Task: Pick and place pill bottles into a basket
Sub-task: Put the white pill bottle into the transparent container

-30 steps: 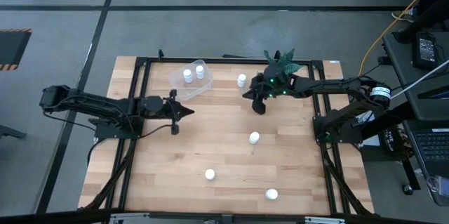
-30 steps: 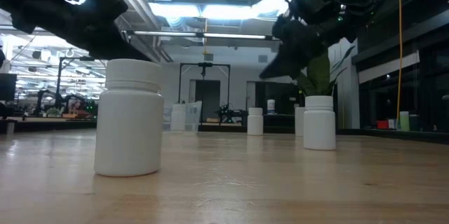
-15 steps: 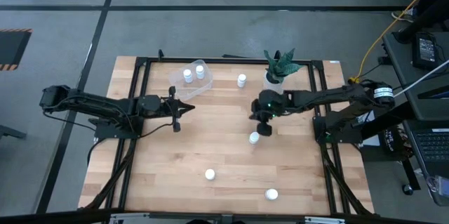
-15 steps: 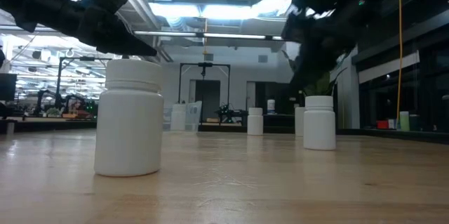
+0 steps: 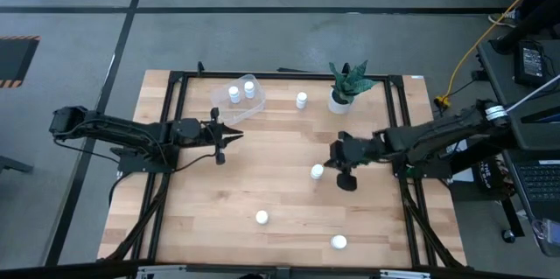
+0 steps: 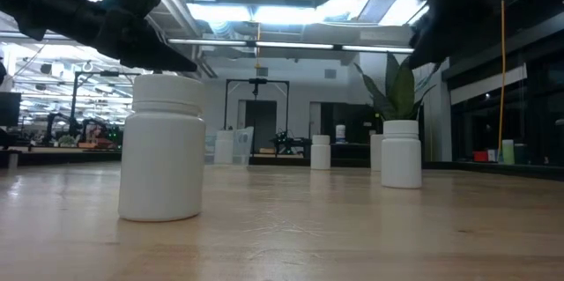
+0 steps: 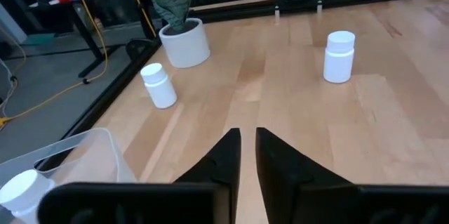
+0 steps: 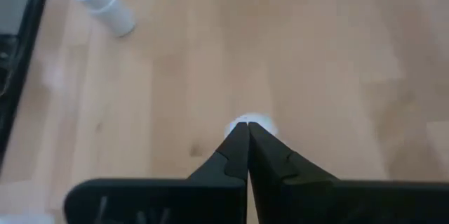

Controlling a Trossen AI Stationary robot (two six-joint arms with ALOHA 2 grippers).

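Note:
Two white pill bottles [image 5: 234,95] stand inside the clear basket [image 5: 224,108] at the far left. Loose bottles stand on their bases on the wood: one at the far side [image 5: 302,100], one mid-table [image 5: 317,171], and two near the front [image 5: 262,218] [image 5: 339,242]. My right gripper [image 5: 330,165] is shut and empty, just right of the mid-table bottle; the low view shows it high above that bottle [image 6: 401,153]. In the right wrist view its tips [image 8: 242,127] line up with that bottle's cap [image 8: 261,123]. My left gripper [image 5: 234,135] hovers near the basket, fingers [image 7: 247,138] almost together, empty.
A white pot with a green plant [image 5: 341,95] stands at the far side, right of the far bottle. A black frame [image 5: 175,104] runs round the table's edges. Bare wood lies between the two grippers.
My right gripper has swung from beside the plant pot toward the table's near edge and a little to the right, ending beside the mid-table bottle. No bottle has moved.

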